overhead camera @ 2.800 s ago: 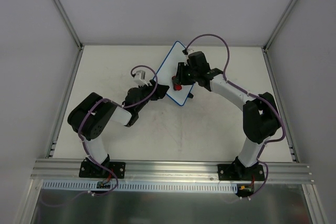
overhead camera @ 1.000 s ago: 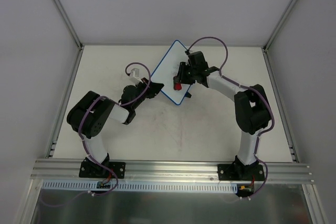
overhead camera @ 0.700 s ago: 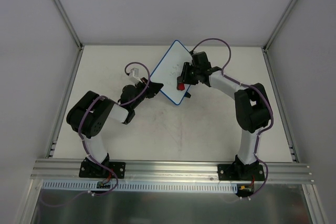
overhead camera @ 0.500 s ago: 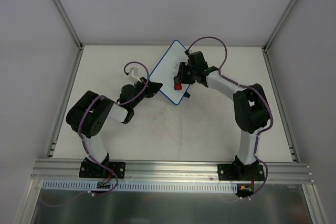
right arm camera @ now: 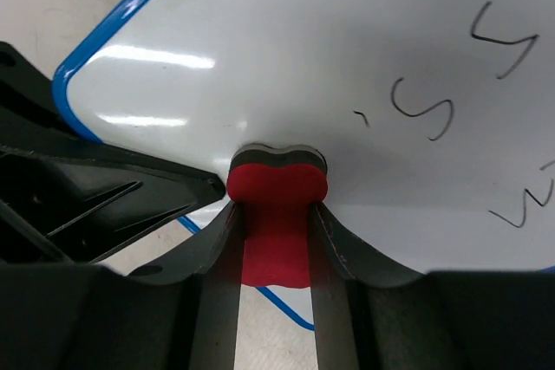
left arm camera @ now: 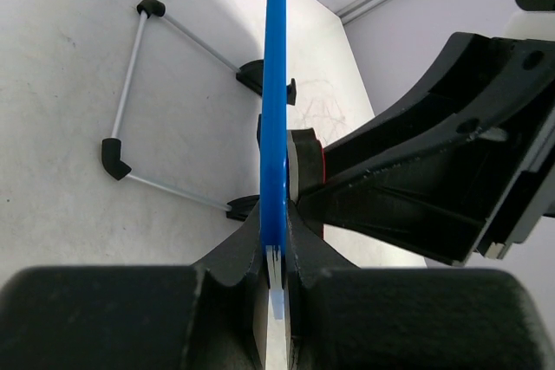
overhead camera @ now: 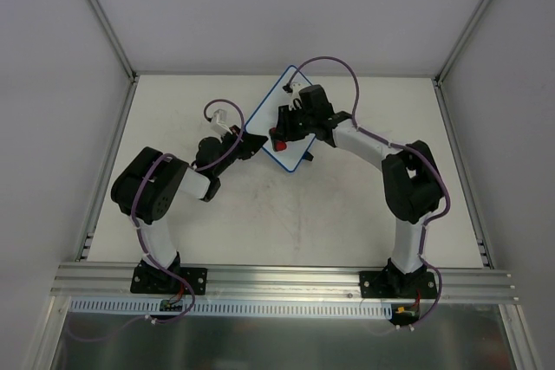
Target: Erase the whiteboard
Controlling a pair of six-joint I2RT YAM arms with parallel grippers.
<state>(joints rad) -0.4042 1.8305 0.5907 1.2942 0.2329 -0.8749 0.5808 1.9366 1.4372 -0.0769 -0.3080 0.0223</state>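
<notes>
Right gripper (right arm camera: 276, 218) pinching red bone-shaped eraser (right arm camera: 277, 181) against glossy whiteboard (right arm camera: 347, 49), lower centre. Left gripper (left arm camera: 276, 253) clamped on its blue rim (left arm camera: 276, 84).

Off-white table (overhead camera: 347, 205), faint scuff marks, thin wire stand (left arm camera: 111, 155) with black corners lying on it

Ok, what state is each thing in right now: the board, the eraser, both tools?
whiteboard: gripped by its blue edge, handwriting not yet wiped off.
eraser: held, its end against the board's face.
left tool: shut on the whiteboard's edge.
right tool: shut on the eraser.
</notes>
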